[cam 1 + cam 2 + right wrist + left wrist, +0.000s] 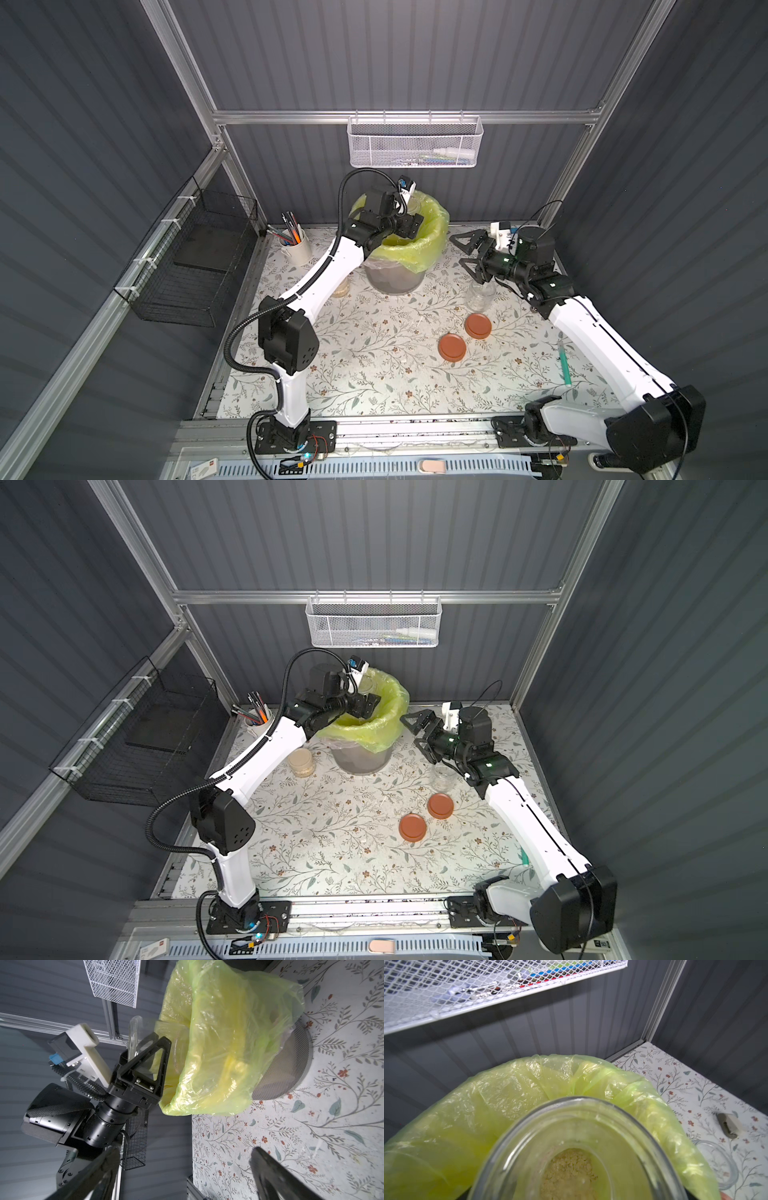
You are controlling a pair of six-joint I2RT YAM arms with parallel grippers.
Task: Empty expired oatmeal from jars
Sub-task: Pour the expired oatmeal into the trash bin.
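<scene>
Grey ribbed walls, aluminium frame, floral counter [374, 332]. White mesh basket [415, 143] on the back rail, black wire basket [195, 257] on the left wall, pen cup [296, 249] at back left. Grey bin [392, 282] with yellow-green bag [432, 232] stands at back centre. Left end effector [415, 212] is up at the bin rim, clamped on a clear jar [413, 203] with no lid, held tipped over the bag opening. In the left wrist view that jar [571, 1126] fills the lower frame, and oatmeal [569, 1169] shows through the glass; cannot tell if it sits in the jar or down in the bag. Right end effector [467, 253] has its jaws wide apart, gripping nothing, hovering right of the bin high above the counter, well clear of an open jar [481, 296] that stands upright and looks empty. Two brown lids [452, 347] [478, 326] lie flat on the counter just in front of that jar, near each other but not touching. Cream-lid jar [302, 762], filled with oatmeal, stands closed to the left of the bin, beside the left arm and partly hidden by it in a top view [341, 286]. Green pen-like thing [564, 365] lies near the right arm.
</scene>
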